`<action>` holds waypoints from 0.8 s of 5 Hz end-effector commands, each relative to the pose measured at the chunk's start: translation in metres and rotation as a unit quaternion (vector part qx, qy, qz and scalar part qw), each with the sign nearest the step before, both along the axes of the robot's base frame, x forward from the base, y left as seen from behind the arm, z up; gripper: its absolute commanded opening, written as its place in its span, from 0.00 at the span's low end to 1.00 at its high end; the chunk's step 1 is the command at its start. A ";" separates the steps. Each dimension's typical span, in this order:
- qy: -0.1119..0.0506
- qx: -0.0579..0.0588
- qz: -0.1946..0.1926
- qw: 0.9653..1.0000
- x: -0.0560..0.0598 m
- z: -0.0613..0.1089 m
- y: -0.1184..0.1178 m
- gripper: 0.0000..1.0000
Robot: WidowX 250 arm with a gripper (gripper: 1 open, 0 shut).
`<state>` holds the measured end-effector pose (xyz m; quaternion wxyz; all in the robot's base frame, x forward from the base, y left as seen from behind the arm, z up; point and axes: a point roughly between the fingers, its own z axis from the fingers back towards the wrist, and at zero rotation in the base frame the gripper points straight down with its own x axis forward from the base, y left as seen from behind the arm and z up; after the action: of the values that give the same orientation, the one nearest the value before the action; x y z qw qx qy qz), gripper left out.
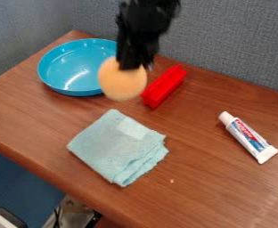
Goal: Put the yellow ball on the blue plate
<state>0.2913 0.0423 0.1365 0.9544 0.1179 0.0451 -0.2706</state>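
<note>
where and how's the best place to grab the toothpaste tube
I'd grip the toothpaste tube across the middle of its body, coming from above with the tool's fingers closing on its two long sides. It lies flat and slanted on the table, white cap toward the back, with bare wood along both long edges, so the narrow width is probably easiest to span.

A grey wall [231, 40] stands behind the brown wooden table [213, 178]; blue floor [22, 187] lower left.

open wood between cloth [118, 147] and toothpaste tube [249, 140], red block [164, 86] not obstructing
</note>
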 end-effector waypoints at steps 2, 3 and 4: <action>-0.049 0.006 0.114 0.992 0.033 0.026 0.069 0.00; -0.053 -0.007 0.166 0.985 0.042 0.018 0.101 0.00; -0.042 -0.014 0.194 0.980 0.050 0.002 0.121 0.00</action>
<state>0.3349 0.1571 0.1150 0.9909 0.0882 0.0575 -0.0837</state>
